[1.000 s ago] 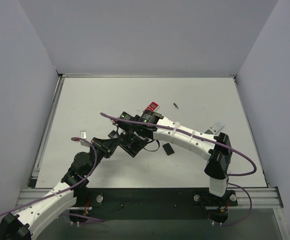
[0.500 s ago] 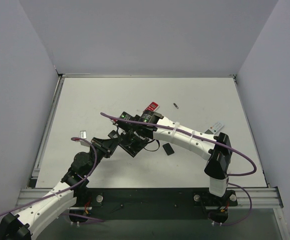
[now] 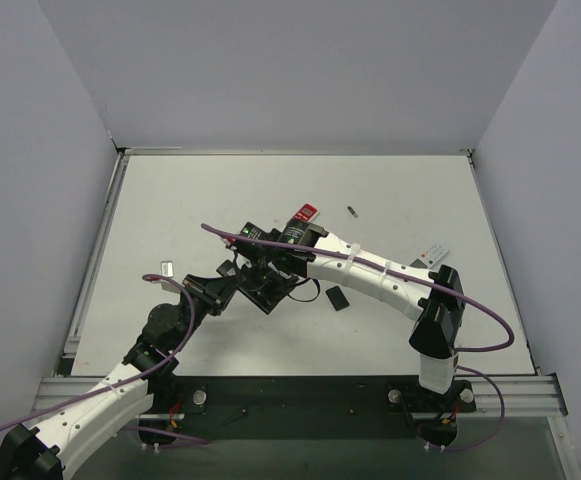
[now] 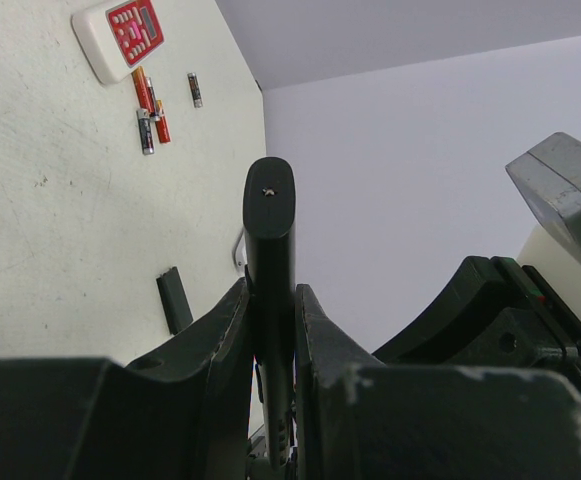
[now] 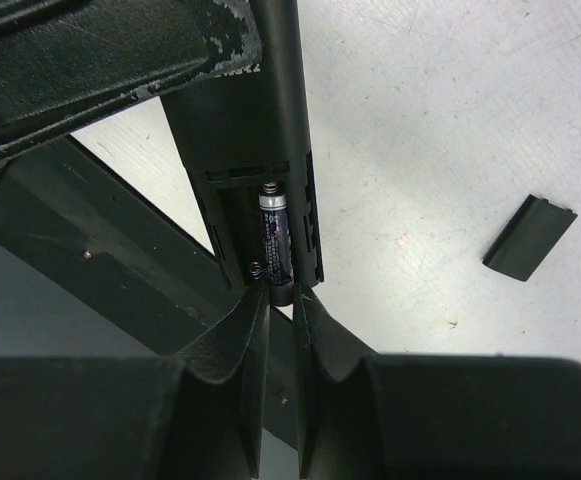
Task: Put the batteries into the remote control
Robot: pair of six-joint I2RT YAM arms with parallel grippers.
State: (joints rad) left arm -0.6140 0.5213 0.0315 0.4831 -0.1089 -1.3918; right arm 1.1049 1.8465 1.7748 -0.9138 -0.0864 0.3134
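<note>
While the left pincer [image 4: 270, 300] is clamped on the broad faces of the black remote [image 4: 270, 230], the remote stands on edge between its two fingers, with its rounded end pointing toward the wrist camera. From above, both arms meet near the middle of the counter [image 3: 220, 190], and the remote sits between them.

The right wrist camera looks at the back of the remote, where the battery bay is open. One battery [image 5: 274, 232] lies lengthwise in the bay, dark with a pale label, its far end against the spring. The right pincer [image 5: 280, 297] has its fingers drawn close together at the near end of that battery. They seem to pinch it, though the contact itself is dark and hard to make out.

The black battery cover [image 5: 530, 238] lies flat on the counter, apart from the remote and to its right in that view.

Further back, the red-and-white remote [image 4: 120, 37] lies on the counter, keypad up. Just beside it are a few loose batteries [image 4: 160, 125], orange and grey, lying close together, and one more single battery [image 3: 352, 211] lies a little to their right. The small white-grey remote [image 3: 433, 255] rests near the right arm's elbow, well apart from the rest.
</note>
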